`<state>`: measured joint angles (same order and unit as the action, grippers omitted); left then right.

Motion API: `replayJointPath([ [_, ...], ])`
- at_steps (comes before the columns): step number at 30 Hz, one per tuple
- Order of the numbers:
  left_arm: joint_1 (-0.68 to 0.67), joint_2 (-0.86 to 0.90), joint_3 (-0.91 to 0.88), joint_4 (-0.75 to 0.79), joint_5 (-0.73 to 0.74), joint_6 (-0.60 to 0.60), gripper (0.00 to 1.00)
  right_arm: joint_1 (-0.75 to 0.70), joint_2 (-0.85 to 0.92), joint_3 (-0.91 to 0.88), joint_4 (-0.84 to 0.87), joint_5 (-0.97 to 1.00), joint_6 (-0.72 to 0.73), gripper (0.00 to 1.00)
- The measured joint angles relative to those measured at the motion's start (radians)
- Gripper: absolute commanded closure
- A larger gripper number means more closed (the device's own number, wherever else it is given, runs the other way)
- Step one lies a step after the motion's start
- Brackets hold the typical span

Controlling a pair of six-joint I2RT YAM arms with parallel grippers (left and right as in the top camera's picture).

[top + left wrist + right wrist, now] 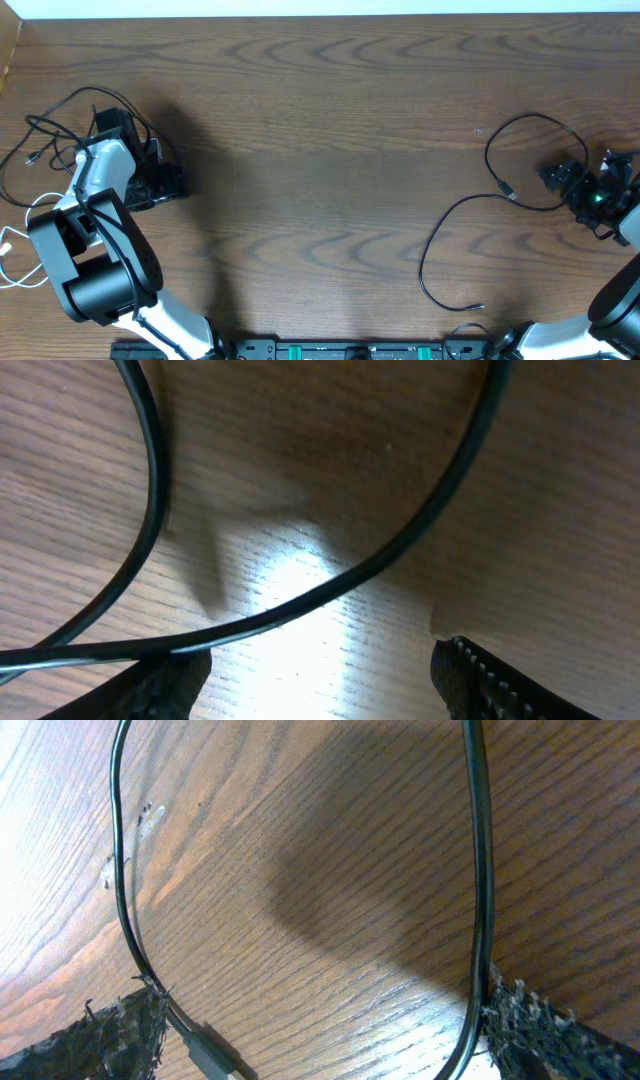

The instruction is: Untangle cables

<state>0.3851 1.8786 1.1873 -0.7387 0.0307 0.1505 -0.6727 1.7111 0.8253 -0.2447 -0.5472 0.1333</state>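
Cable loop (pixel 478 870) between right pincer's (pixel 320 1040) fingers (pixel 105 1035)

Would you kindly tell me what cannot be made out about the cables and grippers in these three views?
- Overhead: the white cable runs off the left edge and under the left arm.
- Left wrist: both ends of the black cable leave the frame, and shadow hides whether it touches the left gripper.
- Right wrist: the bottom edge cuts off the plug beside the right gripper.
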Motion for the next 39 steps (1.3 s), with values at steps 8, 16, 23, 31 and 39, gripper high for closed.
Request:
replayJointPath([
  [8, 0.004, 0.003, -0.002, 0.064, -0.034, -0.084, 0.20, 0.000, 0.000, 0.000, -0.002, 0.000, -0.003, 0.01],
  [16, 0.012, 0.040, 0.001, 0.065, -0.033, -0.115, 0.21, 0.000, 0.000, 0.000, -0.007, -0.002, -0.009, 0.01],
  [23, 0.016, 0.051, 0.008, 0.125, -0.031, -0.121, 0.20, 0.000, 0.000, 0.000, -0.017, -0.006, -0.009, 0.01],
  [31, 0.099, 0.077, 0.014, 0.311, -0.022, -0.152, 0.20, 0.000, 0.000, 0.000, -0.023, -0.010, -0.012, 0.01],
  [39, 0.274, 0.112, 0.012, 0.505, -0.038, -0.170, 0.20, 0.000, 0.000, 0.000, -0.029, -0.014, -0.012, 0.01],
])
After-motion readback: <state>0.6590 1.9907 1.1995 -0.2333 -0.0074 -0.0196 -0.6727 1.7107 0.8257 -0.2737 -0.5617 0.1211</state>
